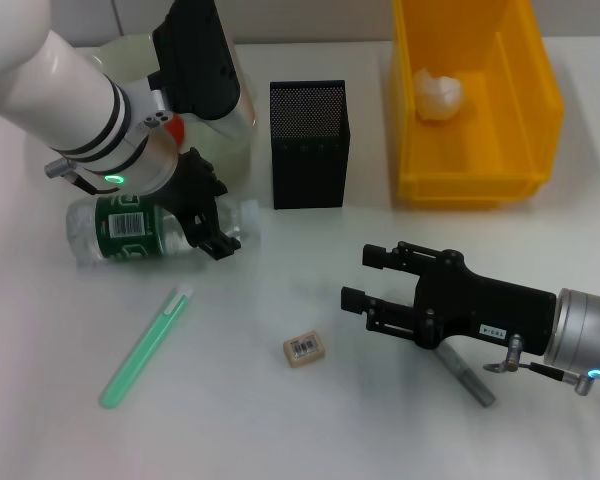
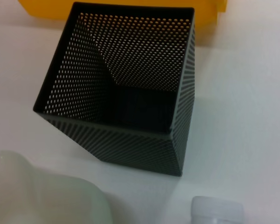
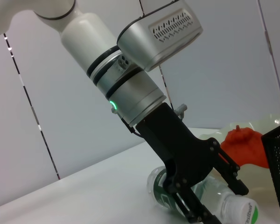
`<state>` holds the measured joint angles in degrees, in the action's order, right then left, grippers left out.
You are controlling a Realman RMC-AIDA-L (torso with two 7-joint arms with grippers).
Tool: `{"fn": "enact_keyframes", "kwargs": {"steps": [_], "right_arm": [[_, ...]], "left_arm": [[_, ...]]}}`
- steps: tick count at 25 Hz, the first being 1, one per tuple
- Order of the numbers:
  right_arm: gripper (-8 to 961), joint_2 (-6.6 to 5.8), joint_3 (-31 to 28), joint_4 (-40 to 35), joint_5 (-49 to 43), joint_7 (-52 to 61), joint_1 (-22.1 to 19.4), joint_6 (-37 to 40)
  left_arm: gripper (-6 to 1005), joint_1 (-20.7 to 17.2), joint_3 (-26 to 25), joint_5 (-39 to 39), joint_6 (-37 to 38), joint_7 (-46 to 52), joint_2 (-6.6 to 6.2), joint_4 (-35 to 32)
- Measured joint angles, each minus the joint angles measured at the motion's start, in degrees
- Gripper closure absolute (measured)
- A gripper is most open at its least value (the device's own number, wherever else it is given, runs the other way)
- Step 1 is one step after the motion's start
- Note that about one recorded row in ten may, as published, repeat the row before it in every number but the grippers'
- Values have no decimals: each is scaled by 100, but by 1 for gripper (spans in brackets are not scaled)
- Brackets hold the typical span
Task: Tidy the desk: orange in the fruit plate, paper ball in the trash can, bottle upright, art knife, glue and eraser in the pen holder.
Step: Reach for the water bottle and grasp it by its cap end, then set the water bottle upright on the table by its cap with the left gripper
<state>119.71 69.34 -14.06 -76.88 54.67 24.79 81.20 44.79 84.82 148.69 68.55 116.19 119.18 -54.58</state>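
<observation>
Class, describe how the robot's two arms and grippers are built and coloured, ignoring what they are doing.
Both arms are glossy white tubes ending in a silver-grey wrist section with a small green light. The left arm has black bands at its wrist. The left gripper and right gripper are matt black. The right gripper body bears a small white label, with a thin cable by its wrist.

A white worktop [image 1: 310, 420] carries a pale green plate [image 1: 235, 160] at the back left, a black mesh holder [image 1: 308, 144] mid-back and a yellow bin [image 1: 475, 100] back right. A bottle [image 1: 130, 230] lies on its side. Nearer are a green tube [image 1: 145, 345], possibly glue, an eraser [image 1: 305, 350] and a grey knife [image 1: 467, 378].
</observation>
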Motion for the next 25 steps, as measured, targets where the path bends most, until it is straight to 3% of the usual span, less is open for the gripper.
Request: {"fn": "enact_keyframes", "kwargs": {"steps": [10, 15, 20, 25], "right_arm": [[276, 0, 0, 9, 81, 0, 16, -30], [276, 0, 0, 9, 88, 0, 17, -55], [277, 0, 0, 9, 91, 0, 20, -59], [277, 0, 0, 5, 128, 0, 27, -61]], "left_arm": [[324, -66, 110, -7, -217, 83, -1, -17], [478, -159, 287, 11, -317, 146, -1, -160], [541, -179, 300, -10, -320, 154, -1, -199], [554, -360, 304, -28, -196, 207, -1, -639]]}}
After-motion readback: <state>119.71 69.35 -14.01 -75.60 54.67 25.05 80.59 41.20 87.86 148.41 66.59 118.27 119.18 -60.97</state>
